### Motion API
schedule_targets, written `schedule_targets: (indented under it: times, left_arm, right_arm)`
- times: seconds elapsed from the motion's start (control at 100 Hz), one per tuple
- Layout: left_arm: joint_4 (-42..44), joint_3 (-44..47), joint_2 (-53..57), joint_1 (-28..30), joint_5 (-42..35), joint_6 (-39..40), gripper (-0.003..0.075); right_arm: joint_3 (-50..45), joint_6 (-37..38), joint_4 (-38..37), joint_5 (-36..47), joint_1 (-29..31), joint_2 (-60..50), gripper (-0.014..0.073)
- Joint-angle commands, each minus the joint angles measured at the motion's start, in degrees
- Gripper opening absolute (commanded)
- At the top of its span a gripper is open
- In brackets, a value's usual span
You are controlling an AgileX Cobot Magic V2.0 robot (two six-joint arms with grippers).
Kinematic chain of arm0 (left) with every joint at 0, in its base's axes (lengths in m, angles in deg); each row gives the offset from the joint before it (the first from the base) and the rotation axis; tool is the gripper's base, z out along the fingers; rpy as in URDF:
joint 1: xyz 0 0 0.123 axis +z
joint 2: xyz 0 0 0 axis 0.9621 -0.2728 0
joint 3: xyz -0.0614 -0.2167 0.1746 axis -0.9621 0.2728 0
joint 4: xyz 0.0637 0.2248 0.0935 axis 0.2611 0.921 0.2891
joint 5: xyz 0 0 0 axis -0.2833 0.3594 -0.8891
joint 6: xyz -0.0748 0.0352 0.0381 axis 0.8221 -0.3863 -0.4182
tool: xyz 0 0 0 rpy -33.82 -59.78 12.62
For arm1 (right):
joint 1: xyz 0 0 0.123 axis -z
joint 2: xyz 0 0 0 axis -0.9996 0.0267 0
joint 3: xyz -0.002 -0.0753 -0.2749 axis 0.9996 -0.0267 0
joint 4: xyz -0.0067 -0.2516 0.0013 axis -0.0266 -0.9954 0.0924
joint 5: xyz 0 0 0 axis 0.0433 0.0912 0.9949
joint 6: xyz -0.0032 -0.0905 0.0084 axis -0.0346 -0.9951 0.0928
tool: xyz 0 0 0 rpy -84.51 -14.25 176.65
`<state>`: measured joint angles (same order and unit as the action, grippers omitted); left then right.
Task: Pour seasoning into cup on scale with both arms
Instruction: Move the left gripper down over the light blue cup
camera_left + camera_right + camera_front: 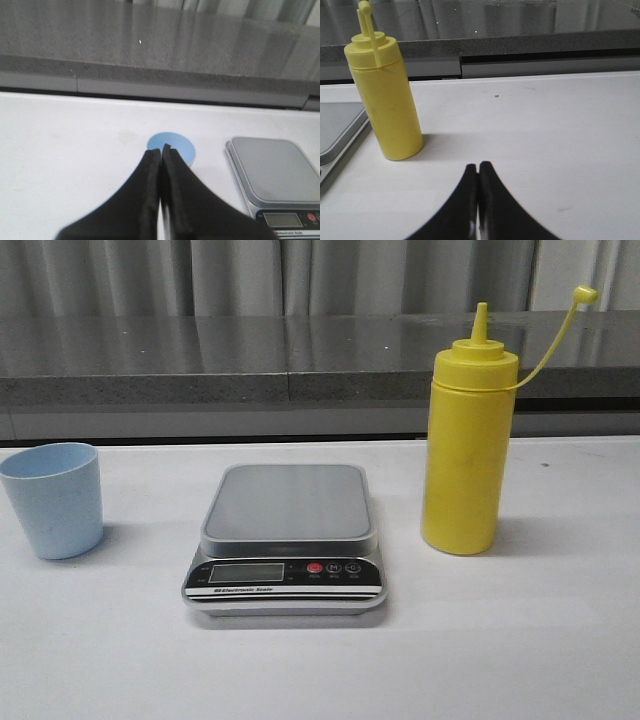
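Cup [52,500], scale [286,543], seasoning [466,445] upright, apart

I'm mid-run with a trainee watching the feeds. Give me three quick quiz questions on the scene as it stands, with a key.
1. True or false: the cup already stands on the scale.
2. Which stands on the robot's right of the scale? A) the cup B) the seasoning bottle C) nothing
3. Fill in: the left pincer and right pincer are both ____.

Key
1. False: the cup stands on the table, left of the scale, whose platform is bare.
2. B.
3. Shut, holding nothing.
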<state>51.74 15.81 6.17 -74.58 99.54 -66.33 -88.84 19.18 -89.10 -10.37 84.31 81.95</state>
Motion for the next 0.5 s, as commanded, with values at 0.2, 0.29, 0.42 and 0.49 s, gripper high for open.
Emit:
schedule_targets:
  times: [0.2,0.29,0.42,0.49]
  left_arm:
    - [1.3,-20.5,-25.4,0.2,6.5,0.1,-0.0020]
    - [1.4,-24.4,-31.9,0.2,7.2,-1.8,-0.0020]
    - [2.2,-28.3,-40.6,0.2,7.3,-4.1,-0.0020]
    - [2.2,-30.1,-44.8,0.2,7.6,-4.1,-0.0019]
  right_arm:
    - [1.0,-0.2,0.2,4.7,0.4,-1.3,-0.0068]
    - [1.0,-0.2,0.2,4.7,0.4,-1.3,-0.0068]
    - [1.0,-0.2,0.2,4.7,0.4,-1.3,-0.0068]
    - [1.0,-0.2,0.2,4.7,0.4,-1.3,-0.0068]
